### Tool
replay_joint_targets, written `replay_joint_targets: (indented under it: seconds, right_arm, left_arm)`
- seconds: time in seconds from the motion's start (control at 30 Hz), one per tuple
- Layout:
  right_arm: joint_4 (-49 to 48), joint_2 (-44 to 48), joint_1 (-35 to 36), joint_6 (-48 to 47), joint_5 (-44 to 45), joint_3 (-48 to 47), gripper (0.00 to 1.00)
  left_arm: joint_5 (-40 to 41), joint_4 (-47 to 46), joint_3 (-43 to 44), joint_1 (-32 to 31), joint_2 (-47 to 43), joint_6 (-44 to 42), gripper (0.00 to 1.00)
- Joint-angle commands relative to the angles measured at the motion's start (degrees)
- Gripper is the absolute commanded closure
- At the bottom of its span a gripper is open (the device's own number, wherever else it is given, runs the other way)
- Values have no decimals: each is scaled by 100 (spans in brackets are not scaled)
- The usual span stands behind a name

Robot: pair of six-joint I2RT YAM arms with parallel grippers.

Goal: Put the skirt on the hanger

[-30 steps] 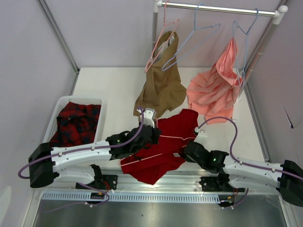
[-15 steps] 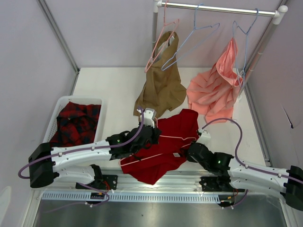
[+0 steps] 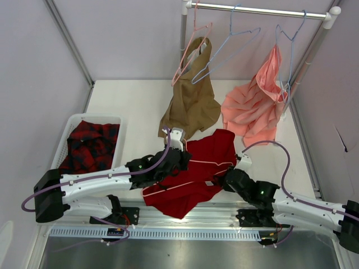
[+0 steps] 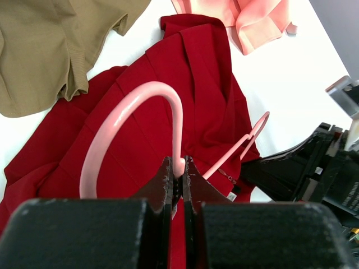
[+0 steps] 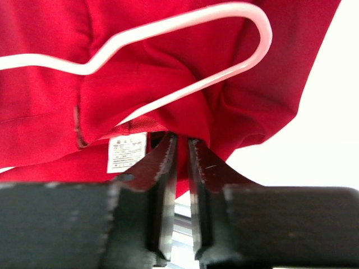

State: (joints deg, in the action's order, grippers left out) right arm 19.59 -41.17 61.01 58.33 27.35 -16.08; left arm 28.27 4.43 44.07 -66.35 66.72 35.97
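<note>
Right gripper [image 5: 182, 140]: jaws nearly together, narrow gap, tips at skirt [image 5: 168, 67] edge, just beside white label [image 5: 127, 150]. Hanger [image 5: 263, 31] end loop lies on skirt. White table [image 5: 314, 140] at right.

Top view: bright, even, diffuse light from above. Shadows soft, faint under skirt [image 3: 196, 162] and arms [image 3: 95, 182]. White counter [image 3: 134, 106] near clipping, no hard glare. Sharp overall; frame posts [image 3: 67, 42] splay outward toward edges.
Left wrist: left claw [image 4: 178, 165] body big dark blur at bottom, hanger [image 4: 148, 89] hook slightly soft, skirt behind sharper.
Right wrist: counter blown to pure white at right, right claw [image 5: 182, 140] defocused, label [image 5: 127, 150] text unreadable.
</note>
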Motion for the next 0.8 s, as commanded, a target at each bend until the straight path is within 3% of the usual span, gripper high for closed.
replay_joint_targets:
  seconds: [0.0, 0.23, 0.77]
  right_arm:
    - [-78, -207, -2, -14, 69, -63, 80]
    - [-245, -497, 42, -23, 156, -89, 67]
    - [-474, -805, 130, 126, 657, -36, 65]
  left_arm:
    - [56, -161, 242, 34, -1, -46, 100]
    - [64, -161, 224, 34, -1, -63, 100]
    - [21, -188, 224, 34, 52, -37, 100]
